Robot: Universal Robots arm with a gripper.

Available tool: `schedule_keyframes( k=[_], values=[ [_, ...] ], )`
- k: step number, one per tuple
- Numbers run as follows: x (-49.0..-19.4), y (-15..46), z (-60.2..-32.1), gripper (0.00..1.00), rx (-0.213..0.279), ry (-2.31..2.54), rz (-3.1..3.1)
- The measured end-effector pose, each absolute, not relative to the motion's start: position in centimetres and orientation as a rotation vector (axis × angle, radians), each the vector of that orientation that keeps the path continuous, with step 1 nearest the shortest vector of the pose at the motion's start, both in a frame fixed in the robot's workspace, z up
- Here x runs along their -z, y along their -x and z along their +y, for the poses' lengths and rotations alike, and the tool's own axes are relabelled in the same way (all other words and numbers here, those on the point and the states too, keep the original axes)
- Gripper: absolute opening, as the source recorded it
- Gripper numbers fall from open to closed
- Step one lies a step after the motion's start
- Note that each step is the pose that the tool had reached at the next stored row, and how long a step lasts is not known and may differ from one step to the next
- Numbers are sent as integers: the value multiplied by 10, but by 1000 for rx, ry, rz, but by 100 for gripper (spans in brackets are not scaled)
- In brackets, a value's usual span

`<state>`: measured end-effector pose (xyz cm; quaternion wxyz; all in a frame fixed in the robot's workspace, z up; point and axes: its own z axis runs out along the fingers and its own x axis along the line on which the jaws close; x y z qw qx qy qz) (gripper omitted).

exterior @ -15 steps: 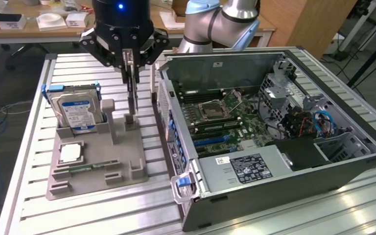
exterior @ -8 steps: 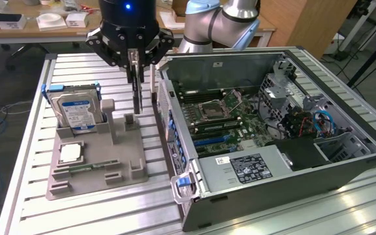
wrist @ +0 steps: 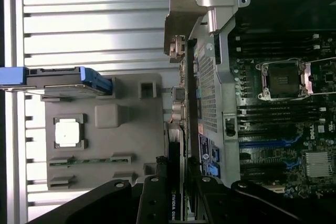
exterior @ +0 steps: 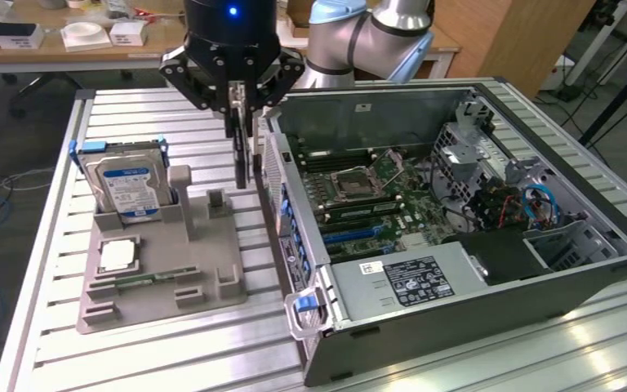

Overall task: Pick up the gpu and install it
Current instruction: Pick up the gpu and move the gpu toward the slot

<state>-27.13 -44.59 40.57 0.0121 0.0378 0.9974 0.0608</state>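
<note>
The gpu [exterior: 244, 155] hangs on edge as a thin dark card under my gripper [exterior: 241, 110], which is shut on its upper part. It is in the air between the grey holder [exterior: 199, 261] and the near wall of the open computer case [exterior: 291, 204]. In the wrist view the gpu [wrist: 176, 145] runs edge-on away from my gripper [wrist: 177, 187], and its silver end bracket [wrist: 181, 19] is at the far end beside the case's rear corner. The motherboard [exterior: 379, 196] lies exposed inside the case.
The grey holder carries an upright hard drive with a blue-white label [exterior: 128, 184], a square silver processor chip [exterior: 117, 255] and a memory stick [exterior: 140, 282]. The case's power supply [exterior: 411, 282] and drive cage [exterior: 477, 139] stand inside. All rests on a slatted metal table [exterior: 183, 351].
</note>
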Motion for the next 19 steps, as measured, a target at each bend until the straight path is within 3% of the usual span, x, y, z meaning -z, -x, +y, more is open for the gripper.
schedule_keyframes(
  k=[19],
  values=[
    [-406,238,-446,26,-190,-118,3109]
  ],
)
